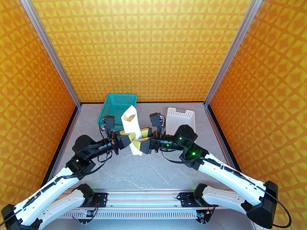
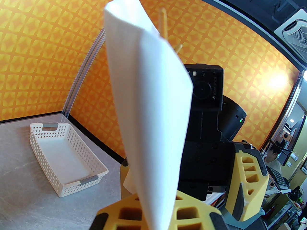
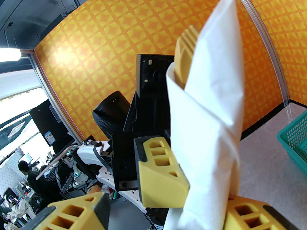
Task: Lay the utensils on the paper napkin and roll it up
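You have the paper napkin (image 1: 131,126) rolled into a tube and lifted clear of the counter (image 1: 144,169), between the two arms at the middle of the top view. Its open end points toward 12 o'clock.

The utensils (image 1: 129,117) sit inside the roll, their tan tips showing at that open end. On the right wrist view the fork (image 3: 184,54) tines stand out of the fold.

The left tool (image 1: 128,138) is pressed together on the lower part of the roll and pinches the paper.

The right tool (image 1: 143,138) is spread, with one finger on each side of the roll just below the left tool's hold. You cannot tell whether its fingers touch the paper.

A teal basket (image 1: 118,102) stands at 11 o'clock from the roll, and a white perforated basket (image 1: 181,118) at 3 o'clock. Both rest on the counter.
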